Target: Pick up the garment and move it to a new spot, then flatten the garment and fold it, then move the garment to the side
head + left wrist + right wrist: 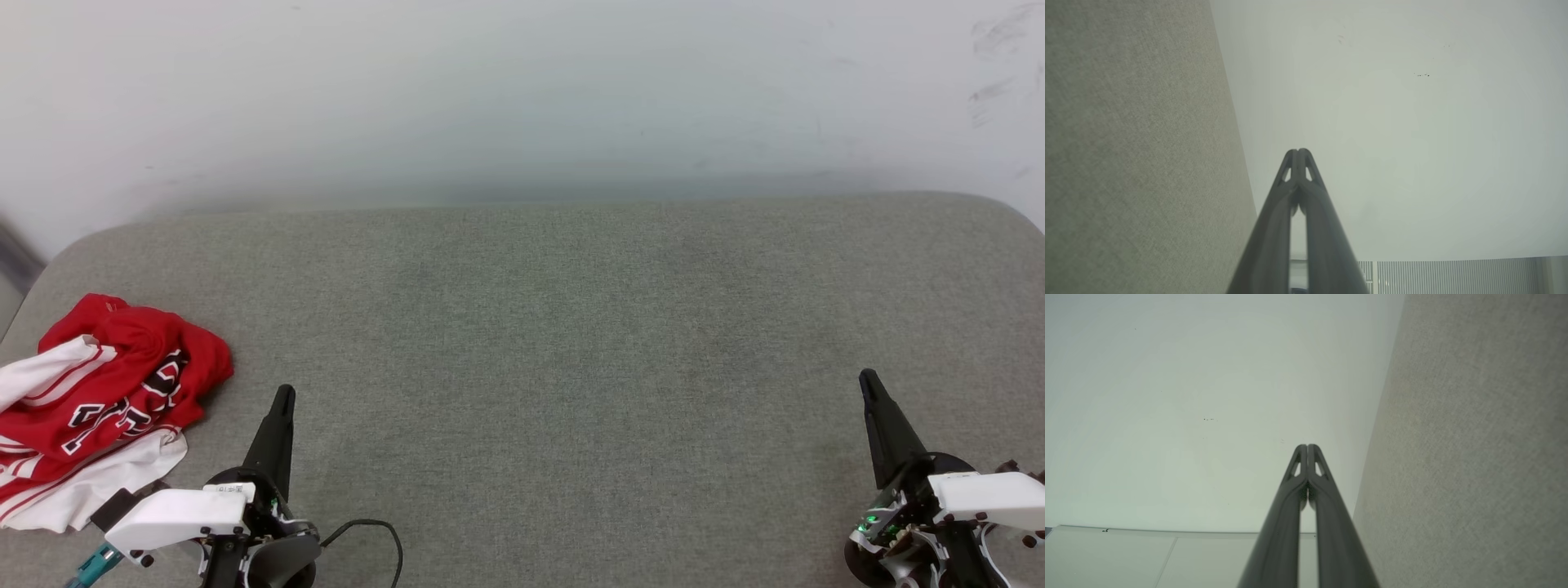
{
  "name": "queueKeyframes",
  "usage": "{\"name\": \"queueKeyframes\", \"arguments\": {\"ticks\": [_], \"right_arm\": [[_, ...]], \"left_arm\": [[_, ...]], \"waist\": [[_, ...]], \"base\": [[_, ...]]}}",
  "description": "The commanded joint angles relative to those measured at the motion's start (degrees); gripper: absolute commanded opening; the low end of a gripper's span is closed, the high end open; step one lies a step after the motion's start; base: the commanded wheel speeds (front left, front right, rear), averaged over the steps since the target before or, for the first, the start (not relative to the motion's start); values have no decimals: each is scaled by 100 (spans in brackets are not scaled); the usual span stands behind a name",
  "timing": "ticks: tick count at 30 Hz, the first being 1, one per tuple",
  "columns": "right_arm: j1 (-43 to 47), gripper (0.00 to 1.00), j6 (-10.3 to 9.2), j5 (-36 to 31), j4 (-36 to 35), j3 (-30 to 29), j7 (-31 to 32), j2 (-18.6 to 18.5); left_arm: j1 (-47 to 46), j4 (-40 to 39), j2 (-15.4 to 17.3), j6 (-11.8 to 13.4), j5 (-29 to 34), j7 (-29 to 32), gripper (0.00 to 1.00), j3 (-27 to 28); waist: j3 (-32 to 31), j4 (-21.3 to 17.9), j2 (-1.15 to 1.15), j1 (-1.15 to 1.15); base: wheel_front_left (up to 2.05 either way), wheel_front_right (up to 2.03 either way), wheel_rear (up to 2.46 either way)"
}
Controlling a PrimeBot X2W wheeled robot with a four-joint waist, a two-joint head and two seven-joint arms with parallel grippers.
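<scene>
The garment [98, 408] lies crumpled in a heap at the left edge of the grey fabric-covered desk [555, 343], towards its near-left corner, red body uppermost with white sleeves and black lettering showing. The left claw [284, 394] hovers just beside it near the desk's front edge, fingers pressed together and holding nothing. The right claw [867, 378] sits well apart, by the near-right corner, likewise closed tight and empty. A pale wall [522, 90] rises behind the far edge

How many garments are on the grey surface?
1: the garment lies crumpled at the left edge of the grey surface, beside the left gripper. None seems hidden.
</scene>
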Motion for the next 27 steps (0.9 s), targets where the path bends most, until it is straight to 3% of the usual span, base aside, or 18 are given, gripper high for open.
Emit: {"name": "queueKeyframes", "arguments": {"ticks": [1, 23, 24, 27], "right_arm": [[-71, 0, 0, 23, 2, 3, 4, 27], [10, 0, 0, -4, 18, 0, -6, -1], [39, 100, 0, -5, 55, 3, -8, 0], [187, 100, 0, -13, 190, 11, -20, 1]], "left_arm": [[-41, -1, -8, -27, 10, 11, 0, 15], [6, 15, -1, 2, 1, -6, 0, -5], [30, 55, -5, 7, 2, -9, 100, -15], [164, 178, -21, 9, 5, -22, 100, -40]], "waist": [[0, 0, 0, 0], [0, 0, 0, 0], [0, 0, 0, 0], [1, 0, 0, 0]], "base": [[0, 0, 0], [0, 0, 0], [0, 0, 0], [0, 0, 0]]}}
